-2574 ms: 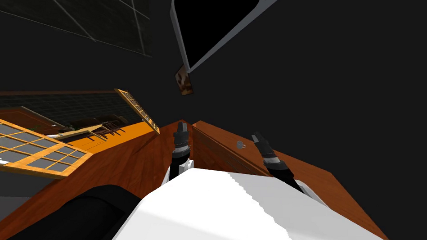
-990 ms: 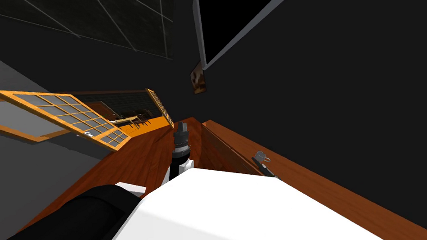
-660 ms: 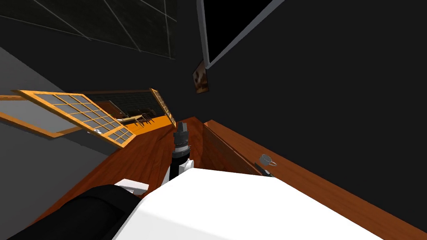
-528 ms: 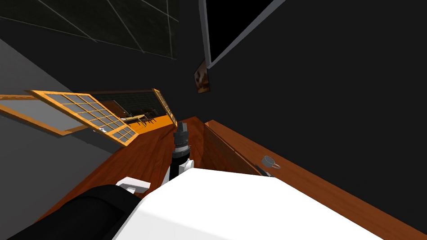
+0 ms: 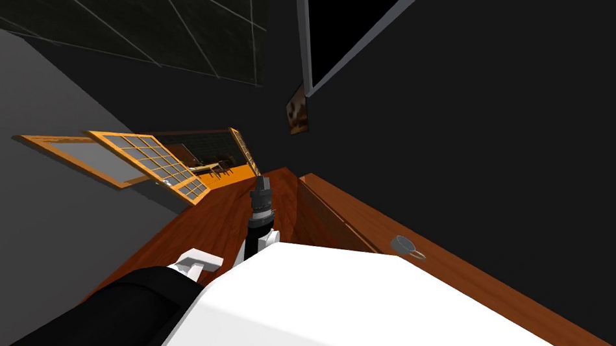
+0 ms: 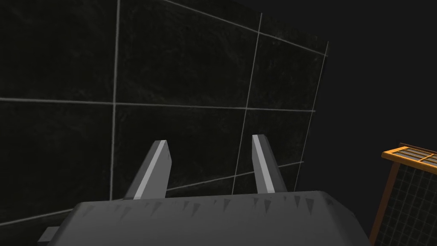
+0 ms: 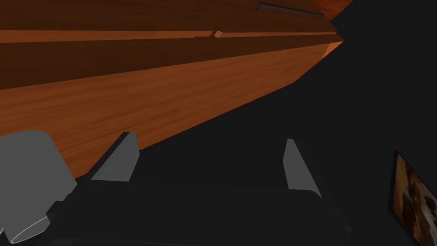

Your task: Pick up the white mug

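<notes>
On the wooden top (image 5: 474,284) to the right: grey mug (image 5: 404,244), upright, handle out. From the right wrist, looms close, just outside one finger of the right gripper (image 7: 209,137), spread wide, grasping nothing. Left gripper (image 6: 209,140) held forward, likewise parted, empty.

Dim render, walls near black – brightest patch orange, far left; wide-lens splay at corners
</notes>
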Robot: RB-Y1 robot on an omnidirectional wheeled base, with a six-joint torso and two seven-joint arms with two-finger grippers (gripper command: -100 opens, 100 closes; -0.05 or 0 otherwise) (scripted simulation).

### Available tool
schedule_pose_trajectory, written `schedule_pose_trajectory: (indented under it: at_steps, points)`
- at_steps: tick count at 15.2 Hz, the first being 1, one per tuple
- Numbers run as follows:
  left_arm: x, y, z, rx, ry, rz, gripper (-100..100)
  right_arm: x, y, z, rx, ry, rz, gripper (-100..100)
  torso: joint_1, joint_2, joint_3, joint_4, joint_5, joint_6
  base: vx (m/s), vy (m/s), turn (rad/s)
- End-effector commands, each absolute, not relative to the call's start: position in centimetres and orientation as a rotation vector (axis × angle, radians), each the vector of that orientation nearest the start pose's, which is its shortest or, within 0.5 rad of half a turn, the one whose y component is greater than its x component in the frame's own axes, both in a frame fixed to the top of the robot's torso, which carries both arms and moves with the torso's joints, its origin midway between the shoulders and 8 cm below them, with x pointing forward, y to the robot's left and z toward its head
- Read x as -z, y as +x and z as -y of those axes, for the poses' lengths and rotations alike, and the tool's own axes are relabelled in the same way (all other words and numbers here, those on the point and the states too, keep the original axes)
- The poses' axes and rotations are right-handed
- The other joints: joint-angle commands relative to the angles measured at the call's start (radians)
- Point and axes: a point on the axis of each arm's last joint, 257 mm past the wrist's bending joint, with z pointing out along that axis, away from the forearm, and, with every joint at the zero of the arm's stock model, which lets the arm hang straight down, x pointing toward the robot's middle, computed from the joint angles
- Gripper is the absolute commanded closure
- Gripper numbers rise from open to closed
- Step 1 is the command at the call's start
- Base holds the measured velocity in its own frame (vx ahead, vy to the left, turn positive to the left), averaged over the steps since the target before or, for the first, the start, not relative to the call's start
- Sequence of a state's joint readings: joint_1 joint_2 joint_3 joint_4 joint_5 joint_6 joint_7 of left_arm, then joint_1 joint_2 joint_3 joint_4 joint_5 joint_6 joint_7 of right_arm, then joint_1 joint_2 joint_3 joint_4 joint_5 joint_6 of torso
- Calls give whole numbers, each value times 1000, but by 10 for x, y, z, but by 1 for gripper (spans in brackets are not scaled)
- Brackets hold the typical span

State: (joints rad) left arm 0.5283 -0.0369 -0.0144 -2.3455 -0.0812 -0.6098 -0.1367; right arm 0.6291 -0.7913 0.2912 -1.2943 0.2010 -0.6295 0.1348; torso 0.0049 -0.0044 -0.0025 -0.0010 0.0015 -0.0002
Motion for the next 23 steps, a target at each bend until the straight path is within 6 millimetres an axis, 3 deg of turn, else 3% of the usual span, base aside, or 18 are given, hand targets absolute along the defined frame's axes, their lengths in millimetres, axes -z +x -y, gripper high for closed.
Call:
schedule_pose_trajectory:
  at_steps: [1,3,7,10,13,14,16,17,19,23]
  points:
    - [-63,310,-264,1155,-467,-554,0,465,172,394,-634,429,-2236,-100,0,0,0,0,0,0,89,58,157]
    - [-63,310,-264,1155,-467,-554,0,475,152,410,-589,398,-2301,-100,0,0,0,0,0,0,75,48,108]
    - [-63,310,-264,1155,-467,-554,0,484,139,425,-549,422,-2330,-100,-1,2,1,0,0,1,49,31,55]
    - [-63,310,-264,1155,-467,-554,0,498,93,464,-440,367,-2461,-100,-2,2,1,1,0,0,67,40,189]
    - [-63,310,-264,1155,-467,-554,0,502,83,475,-408,384,-2481,-100,0,0,0,0,0,0,82,37,61]
    - [-63,310,-264,1155,-467,-554,0,503,68,488,-374,346,-2529,-100,-1,1,0,0,0,1,62,34,137]
    - [-63,310,-264,1155,-467,-554,0,506,56,500,-338,364,-2550,-100,-1,0,0,0,0,0,72,34,127]
    - [-63,310,-264,1155,-467,-554,0,507,35,520,-284,336,-2606,-100,-1,1,0,0,0,0,82,38,128]
    - [-63,310,-264,1155,-467,-554,0,507,30,525,-268,343,-2615,-100,-1,0,0,0,0,0,82,29,97]
    - [-63,310,-264,1155,-467,-554,0,500,-31,581,-103,268,-2767,-100,-1,-1,-1,0,0,-1,105,33,186]
